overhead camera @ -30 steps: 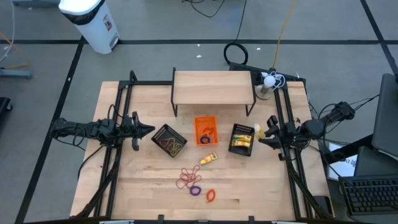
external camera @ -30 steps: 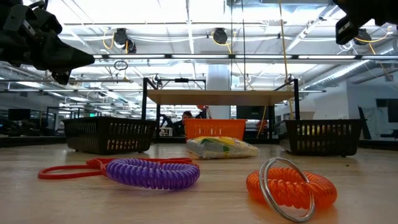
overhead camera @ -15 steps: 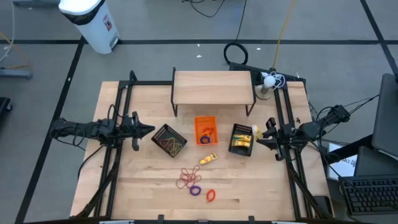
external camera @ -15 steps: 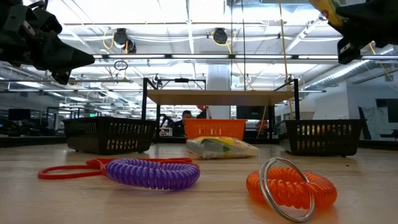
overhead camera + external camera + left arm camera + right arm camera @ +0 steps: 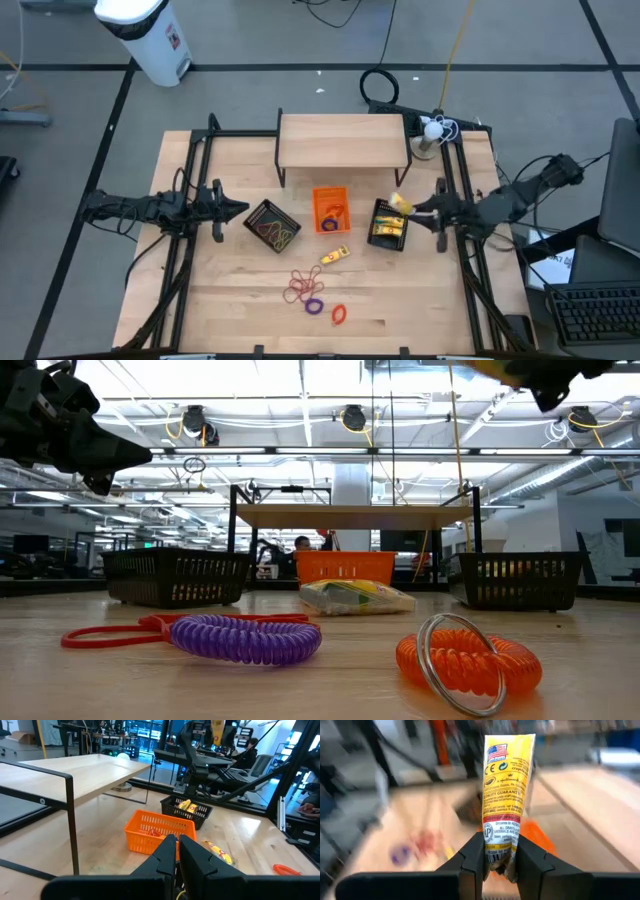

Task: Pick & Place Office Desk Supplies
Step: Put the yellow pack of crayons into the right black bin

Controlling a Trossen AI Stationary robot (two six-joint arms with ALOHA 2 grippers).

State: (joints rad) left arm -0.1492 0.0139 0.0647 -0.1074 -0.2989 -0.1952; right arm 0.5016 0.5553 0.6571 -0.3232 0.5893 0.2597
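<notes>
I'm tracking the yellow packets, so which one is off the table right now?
The yellow packet clamped in the right gripper, held above the right black mesh tray. The other loose packet lies flat on the table below the orange tray.

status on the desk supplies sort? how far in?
Partway. Done: rubber bands lie in the left mesh tray, orange tray holds items, yellow packets sit in the right mesh tray. In hand: right gripper is shut on a yellow packet above that tray. Left: one packet, red bands, purple ring, orange ring. Left gripper waits shut, table's left.
</notes>
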